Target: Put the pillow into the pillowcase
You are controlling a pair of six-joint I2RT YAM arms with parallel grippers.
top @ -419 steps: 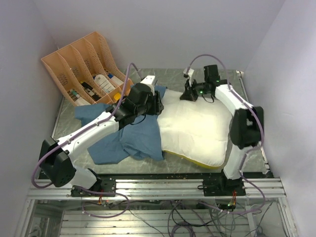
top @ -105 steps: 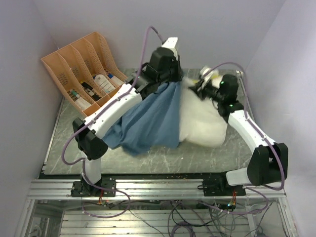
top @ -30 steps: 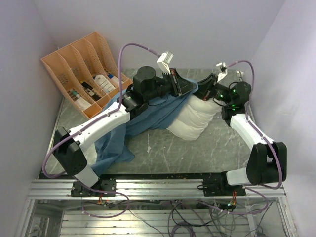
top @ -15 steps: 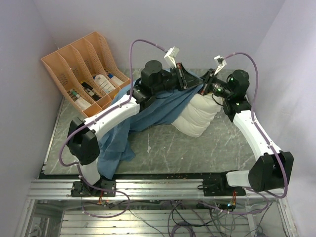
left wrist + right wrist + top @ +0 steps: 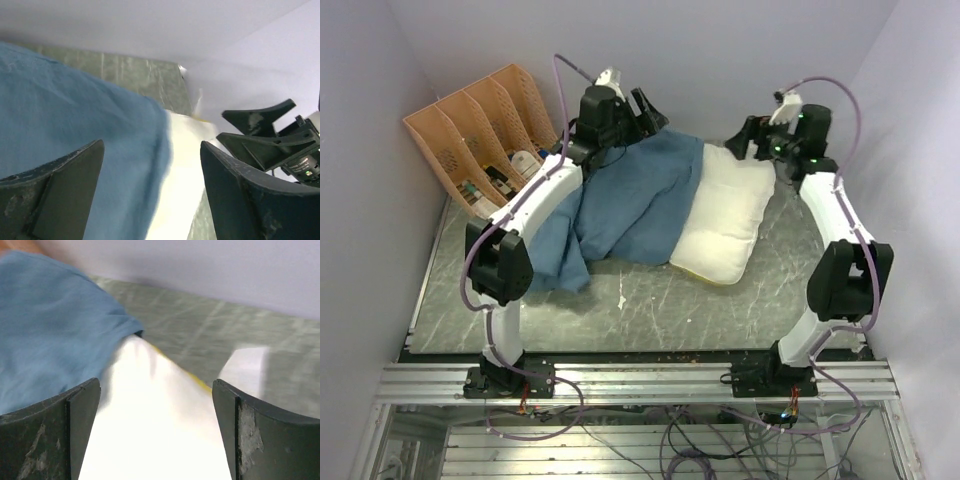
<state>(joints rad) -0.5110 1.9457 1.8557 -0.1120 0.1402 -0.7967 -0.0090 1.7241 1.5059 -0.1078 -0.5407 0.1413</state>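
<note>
We see both arms reaching toward the far side of the table (image 5: pixel 650 300). The left fingers (image 5: pixel 645 106) stand wide apart with nothing between them. They hover above the far end of the pillowcase (image 5: pixel 630 195), which lies rumpled on the table below them. In the left wrist view the blue cloth spreads under one finger and across the gap, and its edge lies over the pillow (image 5: pixel 725 215), which shows beneath the other finger.

The right fingers (image 5: pixel 748 135) are also spread wide and empty, held above the pillow's far end without touching it. In the right wrist view the cream cushion sits below and between them, a strip of its yellow edge on the far side, and the pillowcase lies off toward the left arm. The side of the pillow toward the left fingers is hidden beneath the blue cloth. We cannot tell whether it sits inside the case or only under it.
</note>
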